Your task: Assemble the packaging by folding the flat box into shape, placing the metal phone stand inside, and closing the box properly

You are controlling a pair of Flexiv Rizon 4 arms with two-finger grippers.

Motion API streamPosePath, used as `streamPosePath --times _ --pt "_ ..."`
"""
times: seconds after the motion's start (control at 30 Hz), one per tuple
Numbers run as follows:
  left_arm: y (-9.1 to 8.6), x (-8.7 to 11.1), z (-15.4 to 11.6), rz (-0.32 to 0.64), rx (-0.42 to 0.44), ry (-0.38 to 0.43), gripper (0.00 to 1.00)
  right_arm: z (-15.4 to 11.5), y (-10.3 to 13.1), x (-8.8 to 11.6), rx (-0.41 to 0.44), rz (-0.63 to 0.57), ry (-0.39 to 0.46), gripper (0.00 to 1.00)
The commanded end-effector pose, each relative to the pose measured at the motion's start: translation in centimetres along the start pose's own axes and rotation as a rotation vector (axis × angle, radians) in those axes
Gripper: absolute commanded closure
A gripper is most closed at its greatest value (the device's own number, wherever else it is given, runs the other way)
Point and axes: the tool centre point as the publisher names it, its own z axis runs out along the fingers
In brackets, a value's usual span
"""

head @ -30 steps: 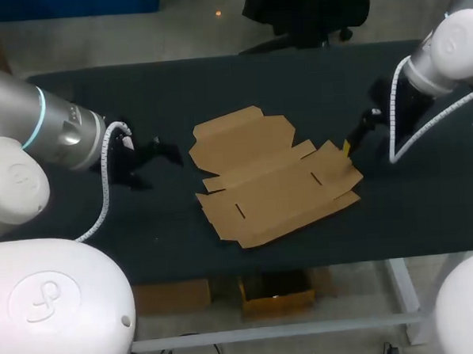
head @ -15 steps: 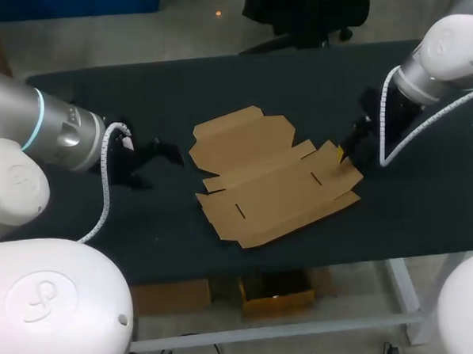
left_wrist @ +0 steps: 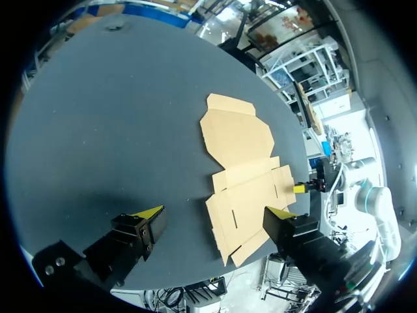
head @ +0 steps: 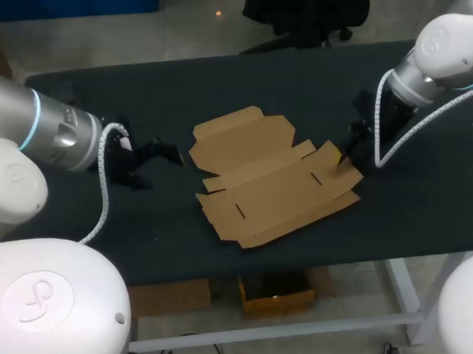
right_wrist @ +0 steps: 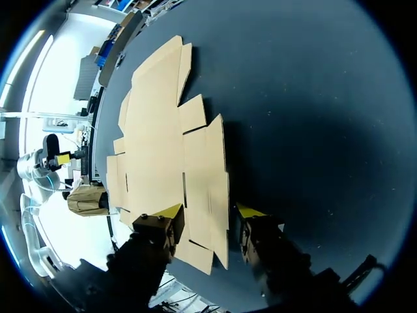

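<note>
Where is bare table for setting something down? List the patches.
Bare: the far strip of table beyond the flat box; the near-left corner by the left gripper. Crowded: the box's right edge, where the right gripper straddles it.

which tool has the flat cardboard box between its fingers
The right tool: the flat cardboard box's end flap lies between its open yellow-tipped fingers. The left tool, also open, sits apart from the box.

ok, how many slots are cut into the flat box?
2. Both in the flat box's near panel: one slot toward my left side, the other slot by the right pincer. Finer cuts may be too small to see.
</note>
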Motion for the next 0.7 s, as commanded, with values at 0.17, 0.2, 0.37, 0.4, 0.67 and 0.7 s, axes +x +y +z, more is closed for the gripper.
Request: streamPosePath --times 0.17,0.2,0.37,0.4,0.67,0.7 --pt "-0.4 0.0 0.0 0.007 -0.015 0.005 0.00 0.3 0.2 0.0 -0.010 0.000 0.029 0.98" --pt "-0.4 0.0 -0.1 0.008 -0.015 0.005 0.00 0.4 0.2 0.0 -0.016 0.002 0.034 1.00" --pt "-0.6 0.1 -0.3 0.010 -0.024 0.011 0.00 0.3 0.2 0.1 -0.051 0.016 0.065 1.00" --pt "-0.7 0.1 -0.4 0.010 -0.027 0.011 0.00 0.3 0.3 0.2 -0.061 0.019 0.071 1.00" --pt "-1.0 0.5 -1.0 0.023 -0.059 -0.005 0.00 -0.3 0.3 0.4 -0.153 0.043 0.120 1.00" --pt "-1.0 0.5 -1.0 0.024 -0.059 -0.006 0.00 -0.3 0.4 0.4 -0.160 0.045 0.124 1.00"
